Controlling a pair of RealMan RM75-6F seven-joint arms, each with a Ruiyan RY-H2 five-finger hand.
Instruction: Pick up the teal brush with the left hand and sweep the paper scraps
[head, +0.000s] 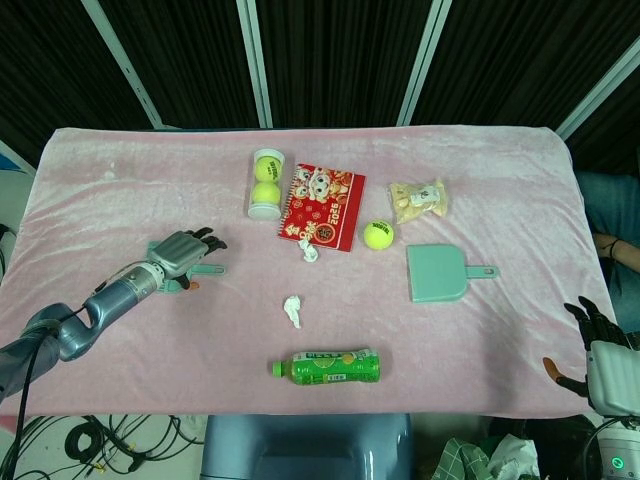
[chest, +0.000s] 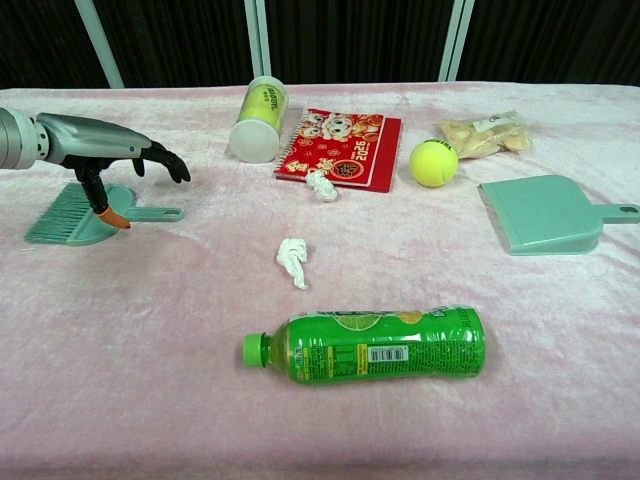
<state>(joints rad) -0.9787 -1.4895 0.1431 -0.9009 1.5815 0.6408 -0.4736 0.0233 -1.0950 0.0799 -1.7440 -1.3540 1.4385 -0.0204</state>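
A green drink bottle lies on its side at the near edge of the pink-covered desk, its cap pointing left. At the near right corner, seen only from the head view, the right hand hangs beside the desk edge with its fingers spread, holding nothing. Just beyond the bottle sits a crumpled white paper scrap, and farther on a second scrap rests against the near edge of a red notebook. To the left, the teal brush lies flat on the cloth, bristles pointing left and handle pointing right. The left hand hovers directly over the brush with fingers spread and lifted; its orange-tipped thumb points down at the brush body, though whether it touches cannot be told. On the right side, a teal dustpan lies flat with its handle toward the right edge. A loose yellow tennis ball sits just right of the notebook, and a clear bag of snacks lies beyond it. Farthest back, left of the notebook, a clear tube of tennis balls lies on its side.
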